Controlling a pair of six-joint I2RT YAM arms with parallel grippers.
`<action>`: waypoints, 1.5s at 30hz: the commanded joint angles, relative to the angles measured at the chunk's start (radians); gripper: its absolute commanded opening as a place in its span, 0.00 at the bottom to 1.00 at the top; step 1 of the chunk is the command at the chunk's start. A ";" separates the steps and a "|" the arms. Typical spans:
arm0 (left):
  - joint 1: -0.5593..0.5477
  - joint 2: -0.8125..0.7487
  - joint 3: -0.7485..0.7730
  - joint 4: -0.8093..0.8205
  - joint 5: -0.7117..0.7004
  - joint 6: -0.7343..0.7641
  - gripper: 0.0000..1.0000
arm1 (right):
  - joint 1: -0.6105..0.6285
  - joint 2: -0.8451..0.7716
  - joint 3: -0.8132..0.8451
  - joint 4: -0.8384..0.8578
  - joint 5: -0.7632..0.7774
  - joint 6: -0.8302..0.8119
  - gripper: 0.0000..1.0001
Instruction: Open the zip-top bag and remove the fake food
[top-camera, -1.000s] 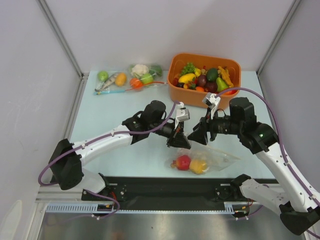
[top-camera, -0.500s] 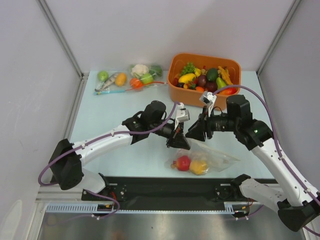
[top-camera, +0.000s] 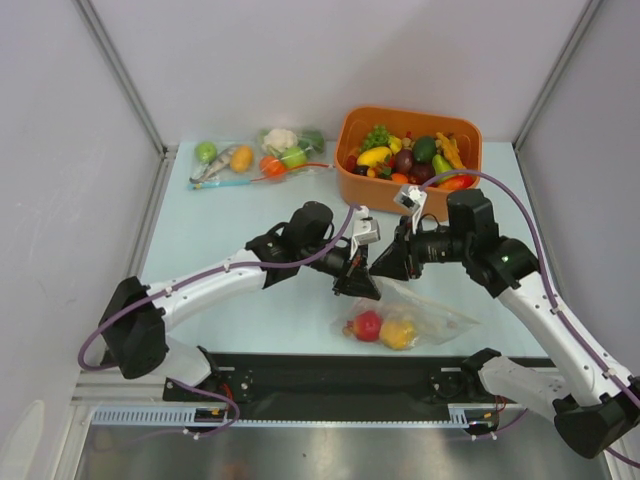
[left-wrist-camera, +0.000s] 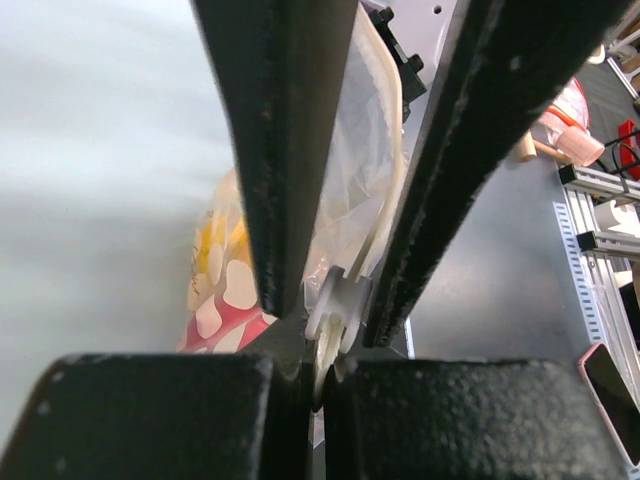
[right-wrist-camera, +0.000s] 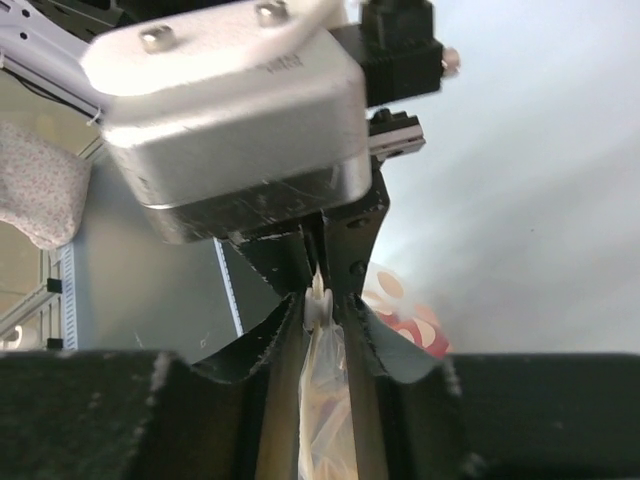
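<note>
The zip-top bag (top-camera: 428, 316) lies near the front edge, its top corner lifted. Inside it the fake food shows as a red fruit (top-camera: 367, 324) and a yellow-orange one (top-camera: 397, 333). My left gripper (top-camera: 357, 285) is shut on the bag's zip strip (left-wrist-camera: 318, 372). A white slider (left-wrist-camera: 337, 300) sits just beyond its tips. My right gripper (top-camera: 383, 268) faces it tip to tip. Its fingers straddle the bag's top (right-wrist-camera: 325, 400) and the slider (right-wrist-camera: 318, 305), very close on both sides. Whether they press it is unclear.
An orange bin (top-camera: 346, 178) full of plastic fruit and vegetables stands at the back right. Other clear bags (top-camera: 250, 158) with toy food lie at the back left. The black base rail (top-camera: 330, 376) runs just in front of the bag.
My right gripper has moved left up to the left gripper, and its jaws have narrowed around the bag's top. The left arm and the bag's body have stayed put.
</note>
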 joint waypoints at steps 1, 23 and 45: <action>0.000 0.008 0.045 0.033 0.046 0.027 0.00 | 0.009 0.005 0.001 0.051 -0.030 0.014 0.24; 0.023 0.016 0.024 0.099 0.064 -0.013 0.00 | 0.006 -0.008 -0.003 -0.058 0.018 -0.048 0.00; 0.099 -0.007 -0.021 0.036 -0.011 0.013 0.00 | -0.028 -0.031 -0.006 -0.125 0.025 -0.085 0.00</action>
